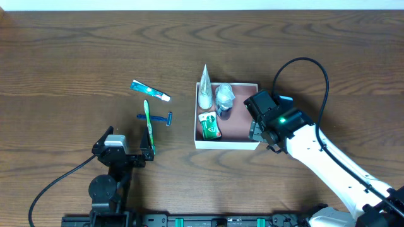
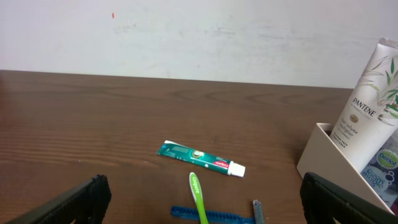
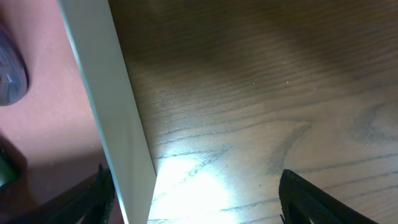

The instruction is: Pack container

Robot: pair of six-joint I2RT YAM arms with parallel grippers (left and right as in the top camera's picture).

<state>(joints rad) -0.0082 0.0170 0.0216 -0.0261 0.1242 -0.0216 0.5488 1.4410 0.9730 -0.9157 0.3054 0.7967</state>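
Observation:
The container [image 1: 252, 142], a square white-walled box with a pink-brown floor, sits right of centre. It holds a white Pantene tube [image 1: 205, 90], a clear wrapped item [image 1: 224, 96] and a green packet [image 1: 209, 126]. My right gripper [image 1: 260, 135] is open and straddles the container's right wall [image 3: 115, 118] near its front corner. On the table to the left lie a toothpaste tube [image 1: 150, 91], a green toothbrush [image 1: 149, 128] and a blue razor [image 1: 156, 117]. My left gripper [image 1: 132, 156] is open and empty, just short of the toothbrush [image 2: 198, 198].
The left wrist view shows the toothpaste [image 2: 200, 159], the razor [image 2: 214, 214] under the toothbrush, and the container's left wall [image 2: 333, 165] with the Pantene tube [image 2: 370, 106]. Bare wooden table [image 1: 76, 69] surrounds the items. A black cable [image 1: 303, 63] loops over the right arm.

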